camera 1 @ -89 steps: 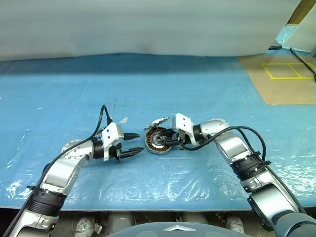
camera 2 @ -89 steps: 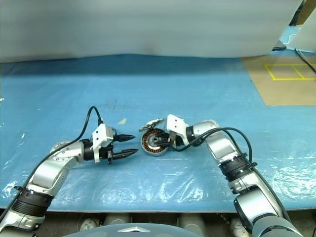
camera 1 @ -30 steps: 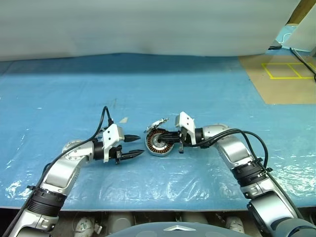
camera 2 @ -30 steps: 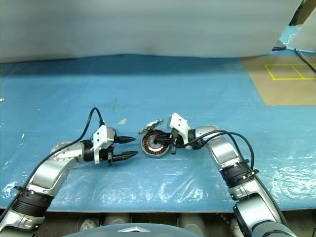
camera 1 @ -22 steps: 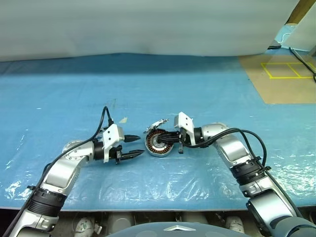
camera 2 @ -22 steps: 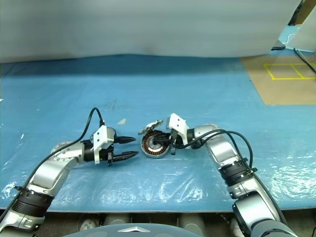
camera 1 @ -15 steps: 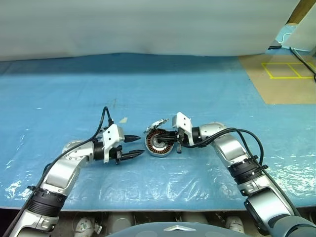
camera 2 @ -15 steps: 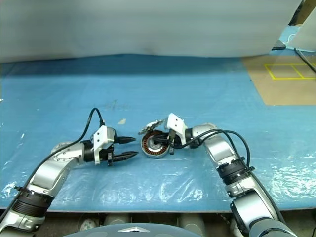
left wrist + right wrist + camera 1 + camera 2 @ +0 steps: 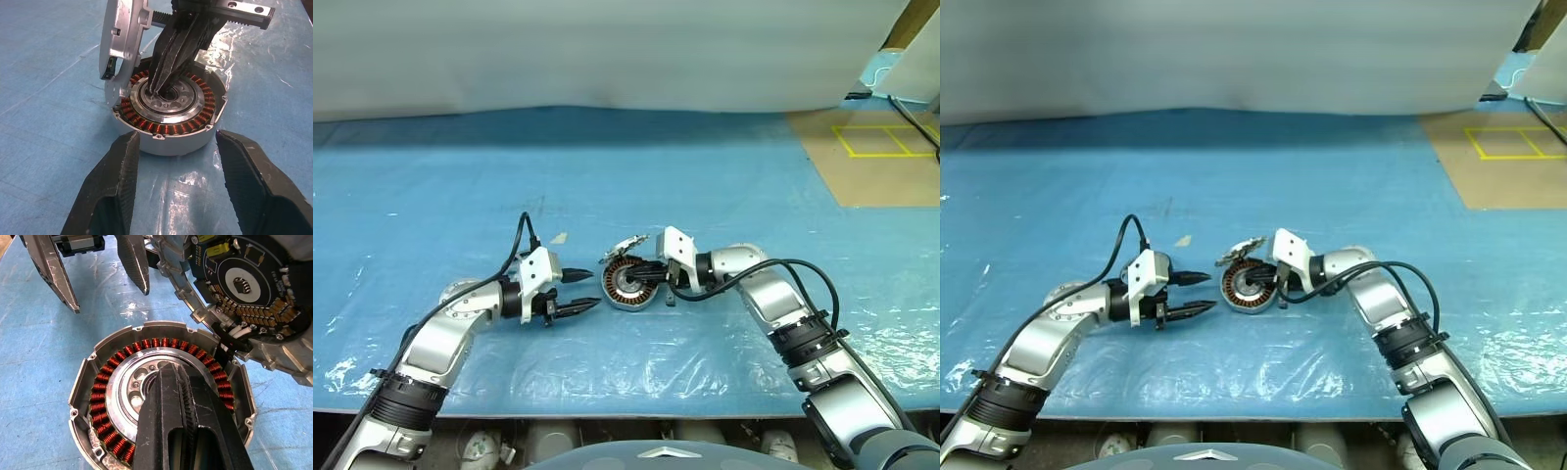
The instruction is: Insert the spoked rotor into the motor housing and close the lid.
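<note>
The motor housing lies on the blue sheet between my two grippers, its copper windings facing up. Inside the winding ring sits the spoked rotor, a silver disc with round holes. My right gripper is shut, and its tips rest on the rotor's hub. The lid stands tilted open at the housing's far edge, its circuit-board face joined to the housing by wires. My left gripper is open just left of the housing, and its fingers do not touch it.
The table is covered in a wrinkled blue plastic sheet. A brown board with yellow tape squares lies at the back right. A small pale scrap lies behind my left gripper. The table's front edge runs close below both arms.
My right gripper has closed, with its tips on the rotor's hub. The left gripper, the housing and the lid have not moved.
</note>
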Available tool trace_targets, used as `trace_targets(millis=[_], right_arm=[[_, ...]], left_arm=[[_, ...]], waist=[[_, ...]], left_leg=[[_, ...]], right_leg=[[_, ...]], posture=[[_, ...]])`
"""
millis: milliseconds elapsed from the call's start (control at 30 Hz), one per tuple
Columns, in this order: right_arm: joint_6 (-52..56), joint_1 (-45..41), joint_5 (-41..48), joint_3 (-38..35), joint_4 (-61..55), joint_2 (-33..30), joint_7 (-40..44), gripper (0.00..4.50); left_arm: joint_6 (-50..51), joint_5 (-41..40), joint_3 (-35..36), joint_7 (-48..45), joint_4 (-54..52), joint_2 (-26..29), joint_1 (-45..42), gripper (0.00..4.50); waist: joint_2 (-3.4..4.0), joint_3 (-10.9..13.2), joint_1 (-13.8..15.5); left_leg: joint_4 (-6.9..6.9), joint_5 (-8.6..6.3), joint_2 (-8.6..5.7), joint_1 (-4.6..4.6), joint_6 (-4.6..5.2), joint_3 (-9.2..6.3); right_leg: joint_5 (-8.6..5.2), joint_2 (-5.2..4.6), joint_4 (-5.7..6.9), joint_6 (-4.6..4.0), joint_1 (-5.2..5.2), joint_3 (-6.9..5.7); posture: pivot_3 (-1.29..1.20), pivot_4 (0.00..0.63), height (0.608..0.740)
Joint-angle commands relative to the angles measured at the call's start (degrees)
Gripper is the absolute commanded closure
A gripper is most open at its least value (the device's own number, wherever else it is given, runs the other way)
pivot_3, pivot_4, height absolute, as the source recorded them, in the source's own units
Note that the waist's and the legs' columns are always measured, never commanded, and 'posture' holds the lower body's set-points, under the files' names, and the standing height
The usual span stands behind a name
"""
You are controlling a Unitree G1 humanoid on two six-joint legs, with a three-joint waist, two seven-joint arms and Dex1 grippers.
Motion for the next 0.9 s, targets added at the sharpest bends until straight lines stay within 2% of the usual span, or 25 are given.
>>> trace_targets(millis=[33,200,333,400,733,900], right_arm=[[4.5,1.8,-2.1,1.9,1.6,-1.0,-0.4,4.47],[3.8,2.7,-4.5,3.2,3.0,-2.6,-0.9,4.47],[15.9,3.2,9.3,-4.8,-3.8,0.6,-0.1,4.47],[17.4,2.6,10.8,-6.7,-4.4,1.3,-1.1,4.47],[14.8,1.8,11.5,-8.2,-3.8,2.4,-3.1,4.47],[16.6,1.6,15.0,-9.9,-6.7,2.4,-1.3,4.47]], left_arm=[[-0.4,-0.2,0.0,0.0,-1.5,-0.1,-0.5,1.95],[-0.5,-0.1,-0.1,0.1,-1.3,-0.3,-0.6,1.95],[-0.5,-0.4,0.1,0.2,-1.3,-0.7,-0.4,1.95],[-0.4,-0.7,0.3,0.1,-1.3,-0.7,-0.3,1.95],[-1.7,0.0,0.2,-0.4,0.5,-0.8,-0.8,1.95],[-2.1,0.0,0.1,-0.5,0.6,-0.7,-0.4,1.95]], waist=[[0.0,0.0,0.0],[0.0,-0.1,0.1],[0.01,-0.1,0.3],[0.01,-0.1,0.1],[0.03,-0.1,0.0],[0.03,-0.1,0.1]], left_leg=[[0.0,0.0,0.0,0.01,0.0,0.0],[0.0,0.0,-0.01,0.03,0.0,0.0],[0.0,0.0,0.0,0.06,0.01,0.0],[-0.01,0.0,-0.01,0.01,0.01,0.0],[-0.07,0.0,0.02,-0.05,0.0,0.0],[-0.08,0.0,0.02,-0.06,0.0,0.0]], right_leg=[[0.0,0.0,0.0,0.0,0.01,0.0],[0.0,-0.02,0.0,-0.01,0.12,0.0],[-0.01,-0.04,-0.04,-0.01,0.14,-0.02],[0.0,-0.03,-0.12,0.0,0.08,-0.02],[0.0,0.0,-0.15,0.0,-0.04,-0.03],[0.0,0.0,-0.16,0.0,-0.04,-0.03]], posture=[[0.0,0.15,0.74],[0.0,0.15,0.74],[0.0,0.15,0.74],[0.0,0.15,0.74],[0.0,0.15,0.74],[0.0,0.15,0.74]])
